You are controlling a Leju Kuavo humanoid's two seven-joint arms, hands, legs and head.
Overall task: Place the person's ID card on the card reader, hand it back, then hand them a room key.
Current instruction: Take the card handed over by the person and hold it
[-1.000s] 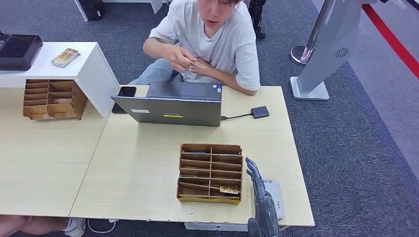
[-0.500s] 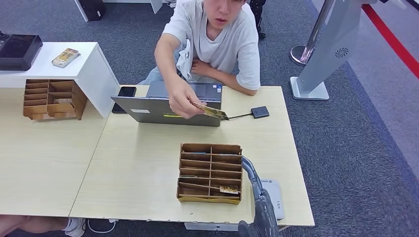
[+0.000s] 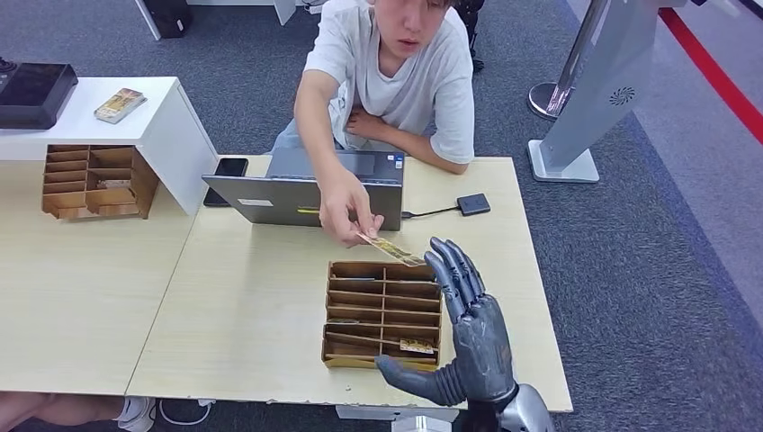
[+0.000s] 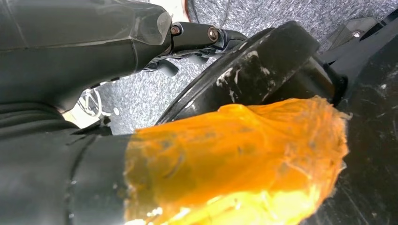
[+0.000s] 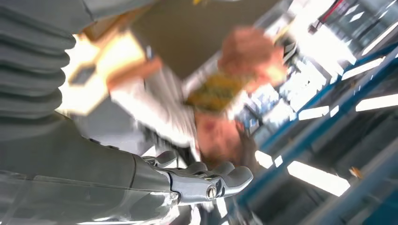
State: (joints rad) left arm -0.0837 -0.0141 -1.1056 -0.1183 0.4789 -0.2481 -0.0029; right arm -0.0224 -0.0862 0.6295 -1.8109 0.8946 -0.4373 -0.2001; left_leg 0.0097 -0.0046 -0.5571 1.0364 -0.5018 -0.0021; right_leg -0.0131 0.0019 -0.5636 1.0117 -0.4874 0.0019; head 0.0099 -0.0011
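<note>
- Silver-grey and spread wide, your right hand (image 3: pixel 472 337) is raised fingers-up over the table's (image 3: pixel 252 306) near right corner, fingers (image 3: pixel 454 270) apart and grasping nothing.
- Watch the handover: the ID card (image 3: pixel 391 249) is pinched in the person's hand (image 3: pixel 346 211), so closing too early or too hard could clip their fingers or knock the card loose.
- Expect a miss if you close late: the card hangs tilted above the far edge of the wooden slotted organiser (image 3: pixel 383 315), and a fumbled card would likely drop into one of its compartments.
- Mind the blur in the right wrist view; you probably cannot judge contact from it.
- Note the gap: the card's free end sits just beside your fingertips, on their left, and I cannot tell whether it touches them. It is not between thumb and fingers yet.
- Treat your left hand as unknown; the left wrist view shows dark and orange parts close up, and I cannot tell how its fingers lie.
- Plan ahead for the small black card reader (image 3: pixel 473 204), cabled to the laptop (image 3: pixel 310 200) near the far right edge.
</note>
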